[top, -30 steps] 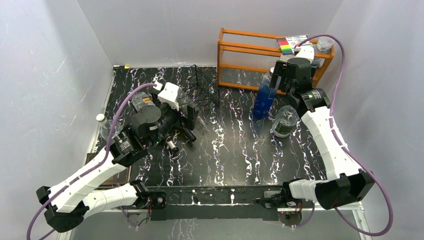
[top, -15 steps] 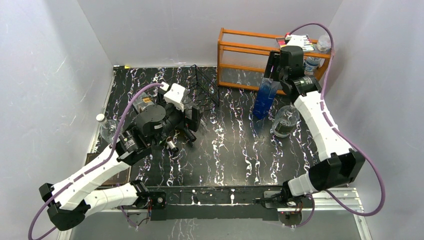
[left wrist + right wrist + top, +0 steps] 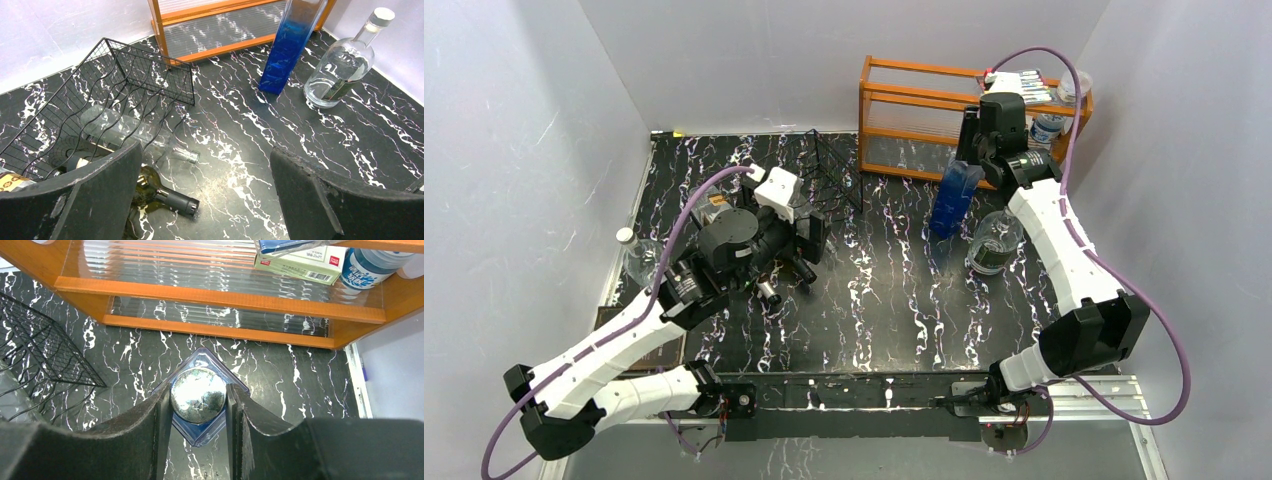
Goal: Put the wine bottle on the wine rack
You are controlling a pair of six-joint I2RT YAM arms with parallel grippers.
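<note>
- Two dark fingers [image 3: 145,435] of the right arm reach in from the bottom edge, one on each side of a round silver cap [image 3: 198,395], both touching it.
- The cap tops a blue square-shouldered glass bottle [image 3: 201,360], seen from straight above, standing on the black white-veined marble tabletop [image 3: 280,380].
- Beyond it stands an orange wooden shelf unit [image 3: 215,297] with ribbed clear panels.
- On the shelf lie a green-and-white carton with a barcode [image 3: 300,262] and a blue-and-white labelled container [image 3: 372,265].
- A black wire lattice rack [image 3: 45,355] sits at the left edge.
</note>
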